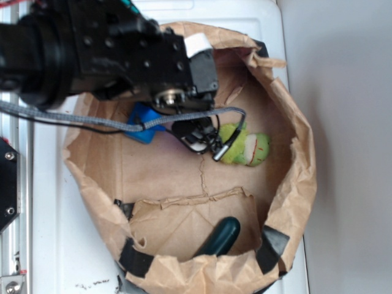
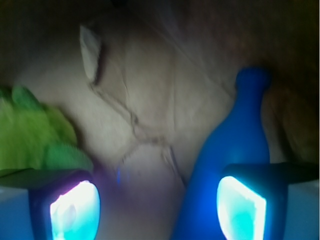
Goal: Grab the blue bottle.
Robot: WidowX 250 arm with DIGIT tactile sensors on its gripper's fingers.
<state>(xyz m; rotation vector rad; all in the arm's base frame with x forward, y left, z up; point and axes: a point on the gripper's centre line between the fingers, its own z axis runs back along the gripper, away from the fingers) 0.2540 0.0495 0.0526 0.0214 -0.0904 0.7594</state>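
The blue bottle (image 2: 240, 135) lies on the brown paper floor of the bag, neck pointing away from me in the wrist view. In the exterior view the blue bottle (image 1: 142, 124) is mostly covered by the arm and a grey cable. My gripper (image 2: 157, 210) is open and low inside the bag. Its right finger (image 2: 240, 207) is against the bottle's body, and the left finger (image 2: 75, 210) is beside the yellow-green plush (image 2: 30, 135). Only bare paper and the bottle's edge lie between the fingers. From outside, the gripper (image 1: 197, 136) hangs between bottle and plush (image 1: 248, 147).
A brown paper bag with a high crumpled rim (image 1: 294, 184) encloses everything. A dark green rounded object (image 1: 220, 237) leans at the bag's near wall. A white surface (image 1: 55, 214) and a metal rail lie outside on the left.
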